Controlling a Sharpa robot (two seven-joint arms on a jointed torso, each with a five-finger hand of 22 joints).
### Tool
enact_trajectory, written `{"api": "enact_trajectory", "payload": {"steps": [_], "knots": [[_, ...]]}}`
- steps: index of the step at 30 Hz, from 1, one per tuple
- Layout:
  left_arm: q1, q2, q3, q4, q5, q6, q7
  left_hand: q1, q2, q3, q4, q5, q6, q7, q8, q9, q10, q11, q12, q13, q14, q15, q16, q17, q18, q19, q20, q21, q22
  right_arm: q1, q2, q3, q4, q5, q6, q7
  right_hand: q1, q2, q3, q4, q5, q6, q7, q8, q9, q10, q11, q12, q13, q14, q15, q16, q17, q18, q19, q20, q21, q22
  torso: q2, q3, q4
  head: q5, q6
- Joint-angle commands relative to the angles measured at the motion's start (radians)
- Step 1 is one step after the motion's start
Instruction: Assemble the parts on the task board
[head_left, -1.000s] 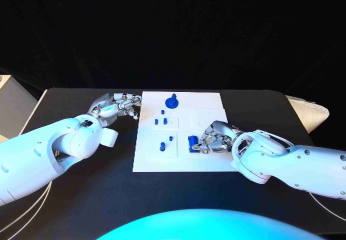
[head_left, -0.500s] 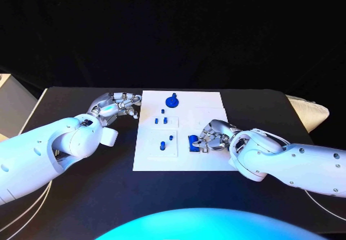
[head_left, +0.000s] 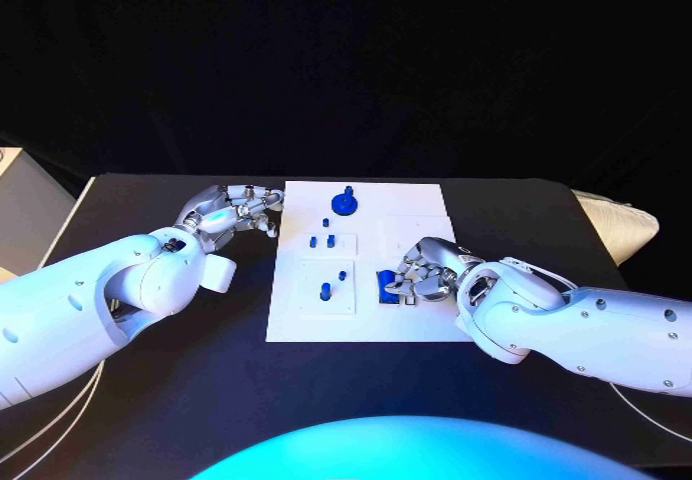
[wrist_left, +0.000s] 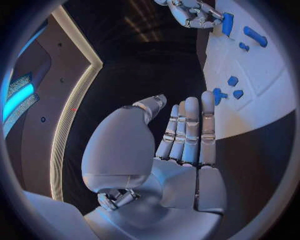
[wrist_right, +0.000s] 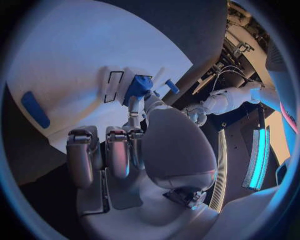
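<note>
Bare table around task board

A black table is carrying the white task board, which is lying flat at its middle. The left hand is held above the tabletop just beside the board's left edge, fingers close together.
</note>
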Motion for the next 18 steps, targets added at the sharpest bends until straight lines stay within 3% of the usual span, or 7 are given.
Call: {"api": "enact_trajectory", "payload": {"steps": [1,10,18], "knots": [[-0.001,0.002,0.001,0.001,0.004,0.014,0.004,0.005,0.009,0.000,0.008,0.003,-0.006,0.002,0.005,-0.001,-0.005,-0.002,0.003,-0.001,0.001,0.006,0.005,0.001,0.014,0.005,0.001,-0.005,-0.002,-0.007,0.004,-0.005,-0.010,-0.043,0.003,-0.037,0.021,0.008,0.016,-0.002,-0.011,0.006,-0.006,0.008,-0.004,0.104,-0.006,0.002,0.263,0.104,-0.008,0.006,0.263,-0.007,0.107,-0.007,0.005,0.263,0.001,0.0003,-0.0003,0.000,0.000],[-0.001,0.003,0.001,0.001,0.003,0.014,0.004,0.007,0.011,0.001,0.009,0.003,-0.006,0.002,0.006,-0.001,-0.005,-0.002,0.004,-0.001,0.001,0.006,0.006,0.001,0.014,0.006,0.001,-0.006,-0.002,-0.007,0.026,-0.005,-0.025,-0.066,-0.022,-0.053,0.044,0.019,0.048,-0.007,-0.020,0.011,-0.011,0.011,-0.007,0.104,-0.010,0.002,0.263,0.104,-0.011,0.006,0.263,-0.007,0.107,-0.009,0.005,0.263,0.001,0.0001,0.0005,-0.002,-0.002],[-0.001,0.002,0.001,0.001,0.003,0.015,0.003,0.007,0.011,0.001,0.009,0.003,-0.006,0.002,0.006,-0.001,-0.005,-0.002,0.004,-0.001,0.001,0.006,0.006,0.001,0.014,0.006,0.001,-0.006,-0.003,-0.007,0.034,-0.005,-0.032,-0.076,-0.026,-0.050,0.056,0.015,0.061,-0.012,-0.024,0.011,-0.013,0.012,-0.008,0.104,-0.012,0.002,0.263,0.104,-0.012,0.006,0.263,-0.007,0.107,-0.010,0.005,0.263,0.000,-0.0006,0.0004,-0.002,-0.005]]}}
